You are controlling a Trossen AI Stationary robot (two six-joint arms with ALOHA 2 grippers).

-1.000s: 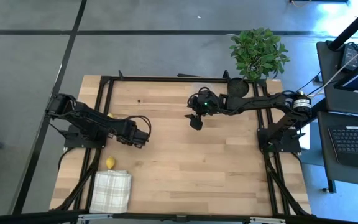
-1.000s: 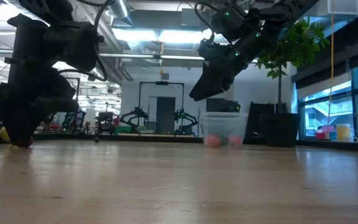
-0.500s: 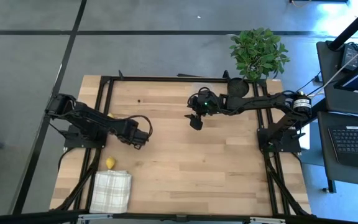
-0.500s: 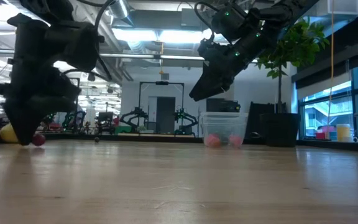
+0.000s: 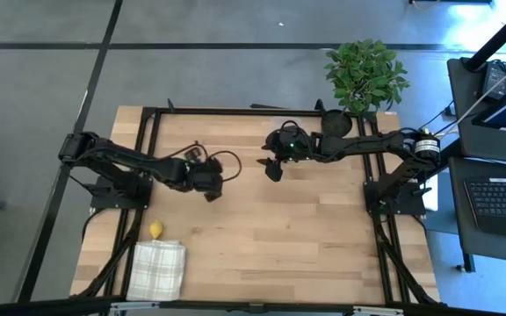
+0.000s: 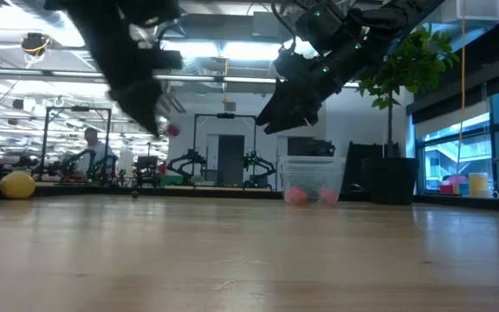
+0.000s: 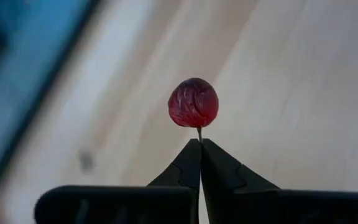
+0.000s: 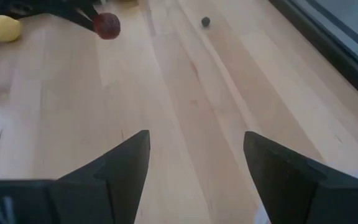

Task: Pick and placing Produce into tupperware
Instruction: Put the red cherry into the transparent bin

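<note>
I have a small red berry (image 7: 193, 102) pinched by its thin stem in my left gripper (image 7: 199, 147), whose jaws are squeezed tight together, and it hangs in the air above the wooden table (image 5: 271, 228), near the middle of the high view. The berry looks round, bumpy and a bit shiny. The clear tupperware (image 6: 311, 180) sits far back on the table in the low view, right of the middle, and I can see two pink-red pieces (image 6: 295, 196) already inside it, so I think some of the job is done. My right gripper (image 8: 194, 152) waits up high above the table with its jaws spread wide and nothing in them. Still left out are the smooth yellow lemon (image 5: 155, 230) at the lower left of the high view, beside the soft checked cloth (image 5: 157, 269), and one tiny dark berry (image 8: 206, 22) lying on the bare wood.
</note>
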